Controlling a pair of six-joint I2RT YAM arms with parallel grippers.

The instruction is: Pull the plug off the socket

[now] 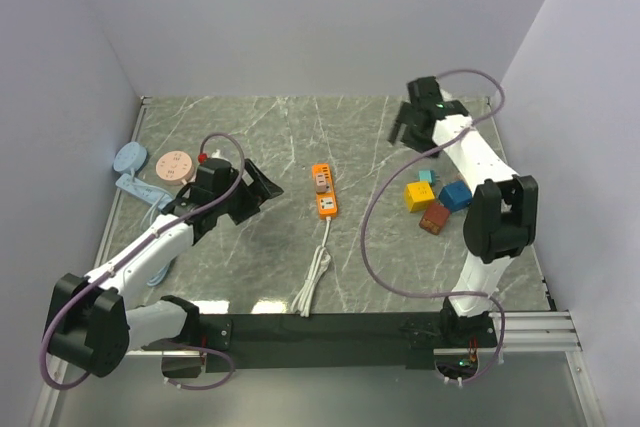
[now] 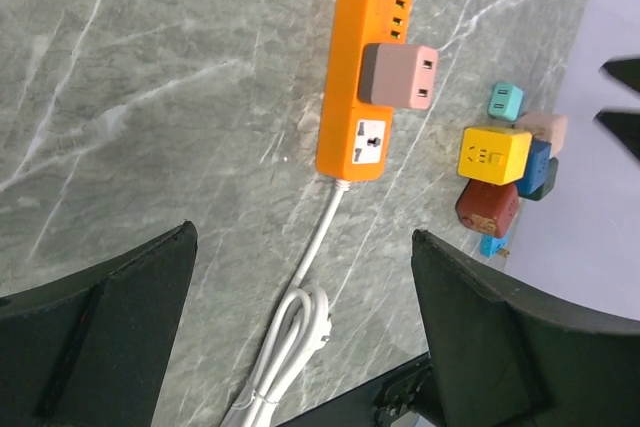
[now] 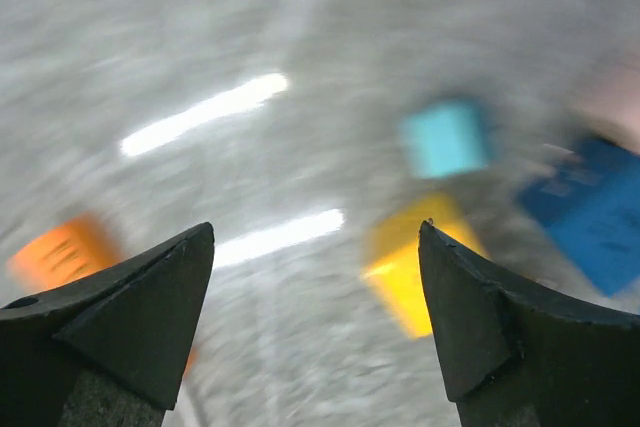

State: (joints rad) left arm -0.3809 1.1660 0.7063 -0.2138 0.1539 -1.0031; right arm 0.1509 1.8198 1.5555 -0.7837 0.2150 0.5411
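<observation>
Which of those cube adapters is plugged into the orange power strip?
The pinkish-brown adapter, seated on the power strip; the yellow cube, blue cube and red cube lie loose, apart from it.

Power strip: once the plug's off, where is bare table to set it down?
Bare tabletop lies between the power strip and the cube adapters, and along the far edge behind the strip. Crowded: the cube adapters at right, the round pink socket at far left.

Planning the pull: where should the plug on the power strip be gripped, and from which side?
Grip the plug across its two flat side walls, coming down from above. It is a boxy block standing proud of the strip, so those walls are exposed and a straight lift should free it.
</observation>
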